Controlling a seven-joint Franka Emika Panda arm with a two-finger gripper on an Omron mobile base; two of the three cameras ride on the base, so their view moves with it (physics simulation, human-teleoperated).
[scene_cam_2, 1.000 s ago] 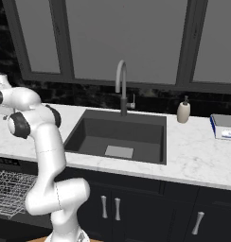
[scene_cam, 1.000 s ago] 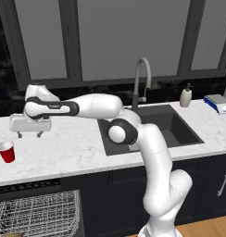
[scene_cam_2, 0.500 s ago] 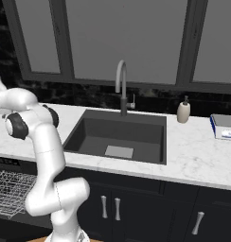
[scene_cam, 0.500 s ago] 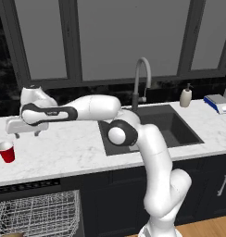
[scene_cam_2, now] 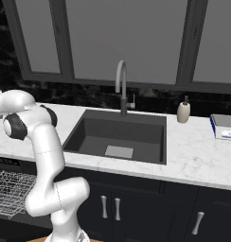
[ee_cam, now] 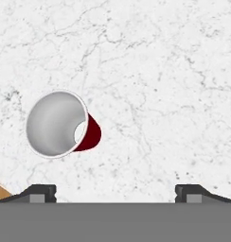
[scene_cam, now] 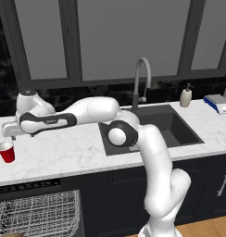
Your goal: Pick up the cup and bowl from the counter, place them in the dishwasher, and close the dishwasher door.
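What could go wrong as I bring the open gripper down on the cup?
The cup sits left of center between the gripper's open fingertips, so one finger may clip its rim and tip it. It also stands near the counter front edge, above the open dishwasher rack.

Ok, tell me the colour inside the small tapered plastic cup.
Pale grey-white inside the small tapered plastic cup, red outside; the hand view shows it best.

My views are evenly, softly lit and sharp throughout; the white counter [ee_cam: 150, 71] shows bright without glare, shadows faint, no blur or distortion.
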